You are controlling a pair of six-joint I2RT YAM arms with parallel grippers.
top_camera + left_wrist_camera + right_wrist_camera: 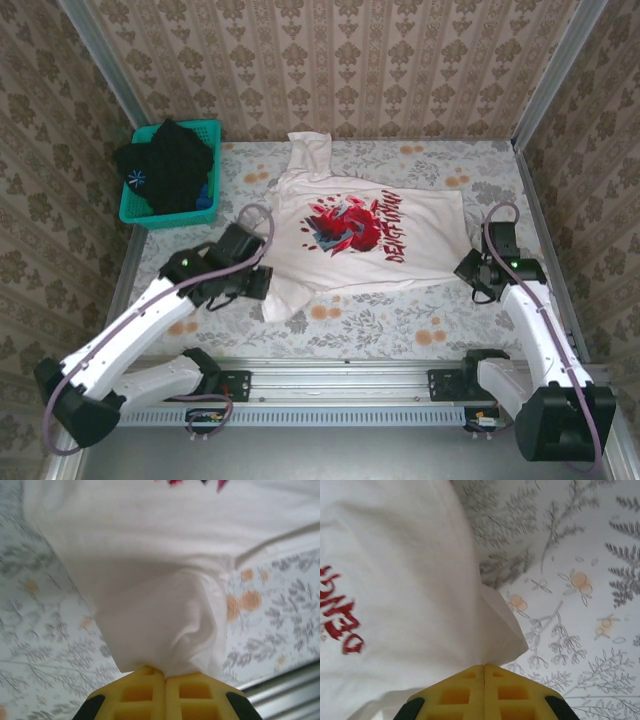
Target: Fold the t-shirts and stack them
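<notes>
The white cotton t-shirt [400, 215] with a red-and-black chest graphic is spread out, print up, its near side lifted, just right of the teal plastic mesh basket [130, 213]. The left gripper [165, 671] is clenched on its bunched sleeve, and the right gripper [484, 667] on the hem corner farthest from the basket. Lift both together, level and taut, so the fold lands straight. Whether each pinch holds one layer or two is unclear, and the basket's dark garments [165, 165] blur together.

Soft, even light, no glare. Wrist cams: white t-shirt [150, 580] washed-out & blurry up close, my yellow fingertips [135, 696] soft at 6 o'clock. Top cam sharper.
</notes>
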